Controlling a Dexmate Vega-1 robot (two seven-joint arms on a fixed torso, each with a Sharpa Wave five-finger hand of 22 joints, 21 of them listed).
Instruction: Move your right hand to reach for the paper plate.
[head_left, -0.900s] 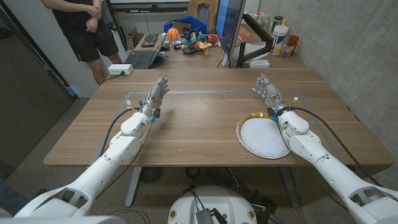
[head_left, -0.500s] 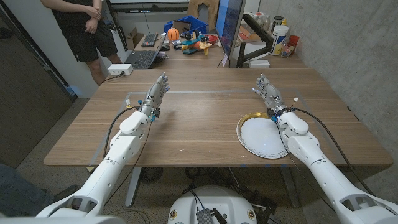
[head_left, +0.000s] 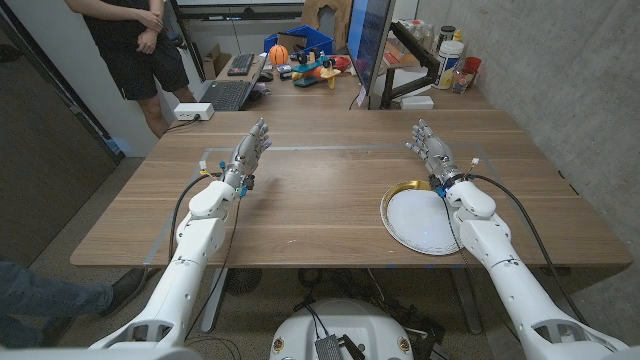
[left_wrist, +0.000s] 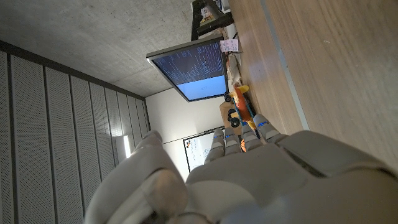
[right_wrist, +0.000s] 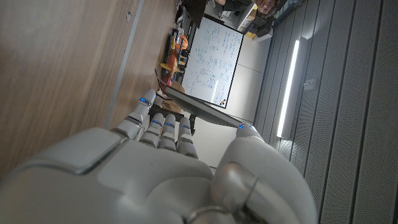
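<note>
The paper plate (head_left: 423, 221) lies on the table (head_left: 320, 190) just inward of the right hand (head_left: 432, 151), nearer the robot than its fingers. That hand is far closer than the left hand (head_left: 250, 152). Both hands' fingers are extended, holding nothing.

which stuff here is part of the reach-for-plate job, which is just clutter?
Job: paper plate, right hand open beyond it, holding nothing.

Clutter: left hand open, laptop, monitor, toys, bottles, a person standing behind.
</note>
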